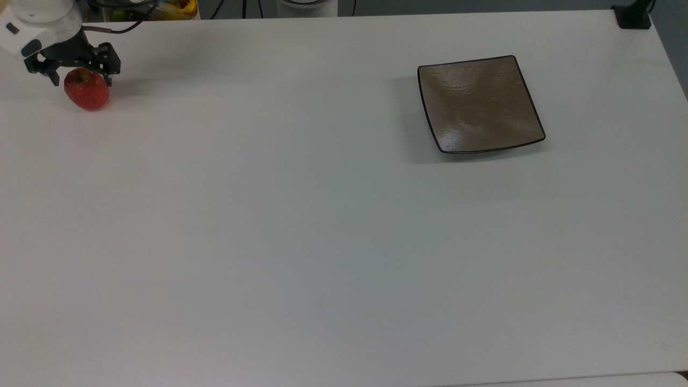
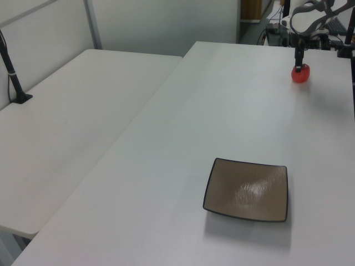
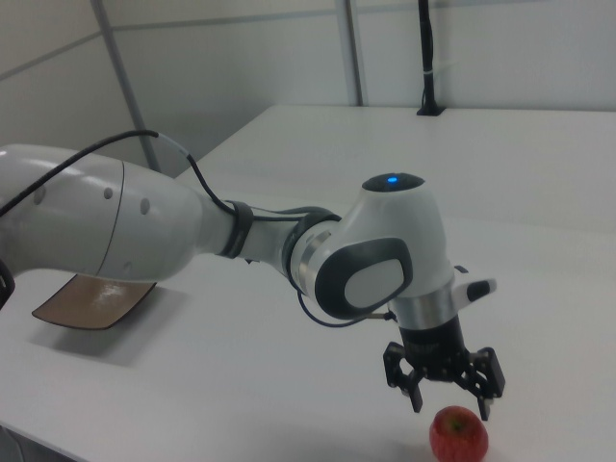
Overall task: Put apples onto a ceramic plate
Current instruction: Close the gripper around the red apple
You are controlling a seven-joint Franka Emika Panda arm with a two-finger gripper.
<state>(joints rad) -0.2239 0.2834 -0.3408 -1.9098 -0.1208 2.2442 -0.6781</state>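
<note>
A small red apple (image 1: 86, 91) rests on the white table (image 1: 301, 226) near the top view's upper left corner. My gripper (image 1: 81, 80) hangs right over it, open, one black finger on each side of the apple's top. In the right view the fingertips (image 3: 416, 404) sit just above the apple (image 3: 458, 435), and I cannot tell whether they touch it. The left view has the gripper (image 2: 300, 65) upright over the apple (image 2: 300, 75) at the far end of the table. The square brown ceramic plate (image 1: 478, 105) lies empty far off at the top view's right, and near the front in the left view (image 2: 247, 189).
A black post (image 1: 634, 15) is clamped at the top view's upper right corner. Cluttered items (image 1: 161, 8) lie beyond the far edge behind the arm. A second white table (image 2: 72, 111) with a black post (image 2: 12, 72) adjoins on the left view's left.
</note>
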